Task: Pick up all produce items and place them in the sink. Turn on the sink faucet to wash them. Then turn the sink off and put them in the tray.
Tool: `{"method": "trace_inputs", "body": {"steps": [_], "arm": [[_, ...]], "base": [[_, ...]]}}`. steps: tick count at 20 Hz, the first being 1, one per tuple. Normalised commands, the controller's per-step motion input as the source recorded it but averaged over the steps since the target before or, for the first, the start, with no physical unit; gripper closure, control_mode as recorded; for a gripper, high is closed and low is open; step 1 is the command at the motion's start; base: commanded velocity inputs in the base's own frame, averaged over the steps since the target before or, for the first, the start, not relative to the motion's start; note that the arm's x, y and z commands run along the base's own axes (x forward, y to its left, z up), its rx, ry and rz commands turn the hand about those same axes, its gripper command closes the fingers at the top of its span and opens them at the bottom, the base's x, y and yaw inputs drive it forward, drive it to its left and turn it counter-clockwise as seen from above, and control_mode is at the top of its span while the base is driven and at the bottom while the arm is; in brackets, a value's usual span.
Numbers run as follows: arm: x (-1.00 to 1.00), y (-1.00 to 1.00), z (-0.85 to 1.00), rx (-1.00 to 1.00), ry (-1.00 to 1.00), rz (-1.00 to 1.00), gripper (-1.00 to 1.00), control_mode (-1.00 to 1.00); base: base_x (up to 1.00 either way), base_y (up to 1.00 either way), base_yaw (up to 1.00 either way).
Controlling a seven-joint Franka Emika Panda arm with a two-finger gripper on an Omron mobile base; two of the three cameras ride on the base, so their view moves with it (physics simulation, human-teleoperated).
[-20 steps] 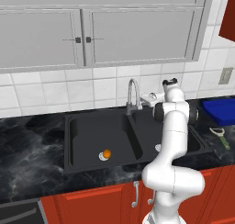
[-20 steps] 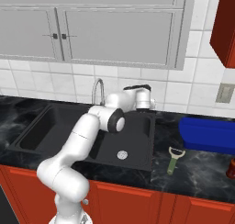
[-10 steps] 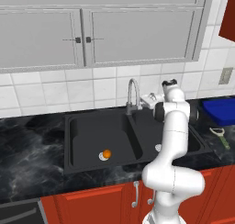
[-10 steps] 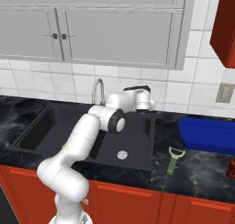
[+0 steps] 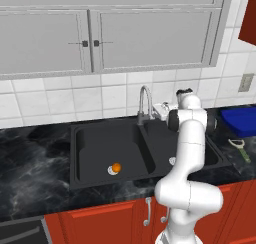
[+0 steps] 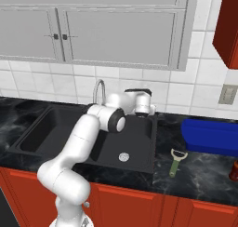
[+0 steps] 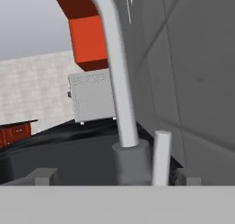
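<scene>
1. The gripper [image 7: 114,179] has its two fingers spread wide, and nothing is held between them. In the hand view the dark base and the lower stem of the sink faucet [image 7: 120,103] stand between the two finger tips, close in front of them.
2. In the left base view the gripper [image 5: 161,110] is just beside the faucet [image 5: 144,102], on its right side, and points sideways toward it.
3. The hand is turned horizontal, level with the lower part of the faucet stem, behind the sink [image 5: 95,138] and near the tiled wall [image 5: 100,95].
4. The arm rises from the base in front of the red cabinets [image 5: 100,220], goes up over the right basin, and bends at the wrist toward the faucet. In the right base view the forearm lies across the sink [image 6: 139,147] and the hand [image 6: 139,103] is just beside the faucet [image 6: 98,92].
5. The small round orange fruit [image 5: 116,167] lies on the bottom of the left basin, at the drain, well apart from the gripper.
6. The blue tray [image 6: 211,136] stands on the dark marble counter [image 6: 204,165] to the right of the sink. A green-handled peeler [image 6: 175,160] lies on the counter between the sink and the tray, closer to the front edge.
</scene>
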Motion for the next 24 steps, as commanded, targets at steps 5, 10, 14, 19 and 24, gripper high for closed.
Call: {"method": "trace_inputs", "body": {"steps": [5, 10, 14, 19, 24], "arm": [[0.22, -0.15, 0.01, 0.0, -0.02, -0.14, -1.0, -1.0], [0.15, -0.42, 0.0, 0.0, -0.01, -0.07, -1.0, -1.0], [0.03, -0.41, 0.0, 0.0, -0.06, 0.0, -1.0, -1.0], [-0.07, -0.26, 0.09, 0.0, -0.09, 0.0, -1.0, -1.0], [-0.5, 0.0, 0.43, 0.0, -0.12, 0.0, -1.0, -1.0]], "base": [[0.0, 0.0, 0.0], [0.0, 0.0, 0.0], [0.0, 0.0, 0.0], [0.0, 0.0, 0.0], [0.0, 0.0, 0.0]]}}
